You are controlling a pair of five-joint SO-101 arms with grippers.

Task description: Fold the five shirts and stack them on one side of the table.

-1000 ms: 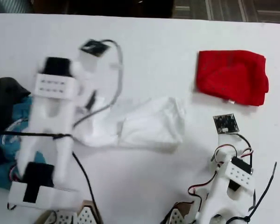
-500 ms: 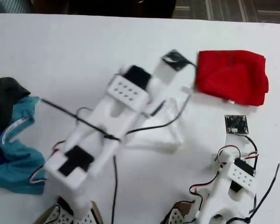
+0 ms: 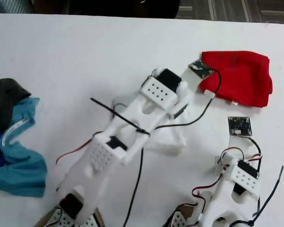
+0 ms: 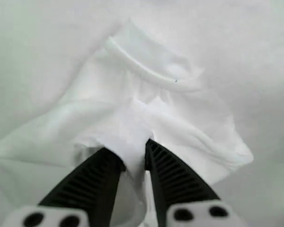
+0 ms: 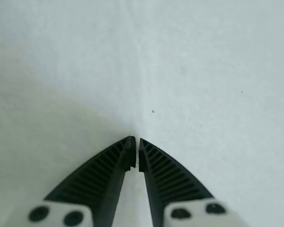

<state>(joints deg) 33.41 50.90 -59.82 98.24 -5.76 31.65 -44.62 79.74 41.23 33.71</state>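
left gripper (image 4: 135,147) clamped on the white shirt (image 4: 151,90); right gripper (image 5: 136,142) closed on nothing.
the white shirt lies crumpled near the middle of the table (image 3: 75,47), mostly under the left arm (image 3: 132,123), with a fold of cloth pinched between the black jaws. just beyond it, toward the far right, sits the folded red shirt (image 3: 236,78). the right gripper's tips are pressed together over bare tabletop at the front right. a teal shirt (image 3: 19,163) and a dark shirt (image 3: 4,97) lie heaped at the left edge, possibly with a blue garment between them.
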